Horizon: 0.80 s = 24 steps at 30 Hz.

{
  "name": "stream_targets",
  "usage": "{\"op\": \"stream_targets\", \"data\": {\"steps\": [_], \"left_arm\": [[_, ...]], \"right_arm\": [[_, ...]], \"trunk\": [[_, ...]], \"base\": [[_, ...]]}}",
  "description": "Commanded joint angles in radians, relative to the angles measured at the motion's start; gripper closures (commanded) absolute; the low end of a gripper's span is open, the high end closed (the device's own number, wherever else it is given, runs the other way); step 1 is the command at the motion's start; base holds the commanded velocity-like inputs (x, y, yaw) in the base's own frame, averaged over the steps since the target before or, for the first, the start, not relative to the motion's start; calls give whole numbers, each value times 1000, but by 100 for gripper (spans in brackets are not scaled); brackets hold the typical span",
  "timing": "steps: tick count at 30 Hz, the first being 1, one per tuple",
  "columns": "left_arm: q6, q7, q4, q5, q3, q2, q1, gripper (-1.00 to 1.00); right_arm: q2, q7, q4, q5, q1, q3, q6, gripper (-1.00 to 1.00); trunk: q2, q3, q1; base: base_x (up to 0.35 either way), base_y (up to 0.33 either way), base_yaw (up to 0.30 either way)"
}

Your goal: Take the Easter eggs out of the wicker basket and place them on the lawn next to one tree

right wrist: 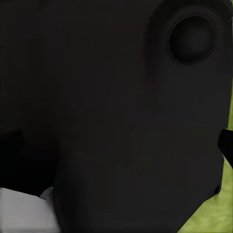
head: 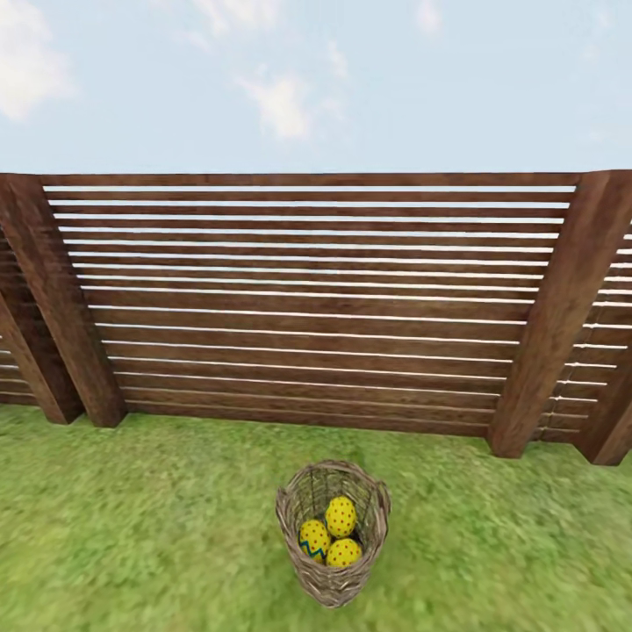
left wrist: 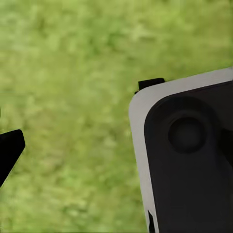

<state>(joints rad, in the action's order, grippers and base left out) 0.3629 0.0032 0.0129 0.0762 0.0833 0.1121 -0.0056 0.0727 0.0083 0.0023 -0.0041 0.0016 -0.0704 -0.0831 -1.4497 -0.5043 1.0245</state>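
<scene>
left gripper (left wrist: pixel 9 150) hangs over lawn (left wrist: pixel 73 73).

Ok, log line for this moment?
stage: approach | wicker basket upright on lawn before fence | Easter eggs: three inside | tree: unseen | hands: state unclear

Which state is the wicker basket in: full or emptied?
Full: the wicker basket stands upright on the lawn, three Easter eggs inside.
</scene>
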Motion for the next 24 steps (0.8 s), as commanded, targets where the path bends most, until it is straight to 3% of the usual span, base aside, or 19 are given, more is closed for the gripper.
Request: {"op": "stream_targets", "data": {"steps": [1, 13, 21, 24], "left_arm": [[3, 1, -1, 2, 7, 1, -1, -100], [5, 1, -1, 2, 8, 0, -1, -100], [17, 1, -1, 2, 7, 0, -1, -100], [20, 1, -1, 2, 7, 0, -1, -100]], "right_arm": [[1, 1, 0, 0, 0, -7, -4, -100], [7, 1, -2, 1, 0, -2, -3, -100], [5, -3, -3, 1, 0, -7, -5, -100], [2, -3, -8, -1, 1, -26, -18, -100]], "trunk": [[0, -1, 1], [0, -1, 1], [0, -1, 1], [0, -1, 1]], "base": [[303, 31, 0], [315, 6, 0], [87, -4, 0], [18, -1, 0]]}}
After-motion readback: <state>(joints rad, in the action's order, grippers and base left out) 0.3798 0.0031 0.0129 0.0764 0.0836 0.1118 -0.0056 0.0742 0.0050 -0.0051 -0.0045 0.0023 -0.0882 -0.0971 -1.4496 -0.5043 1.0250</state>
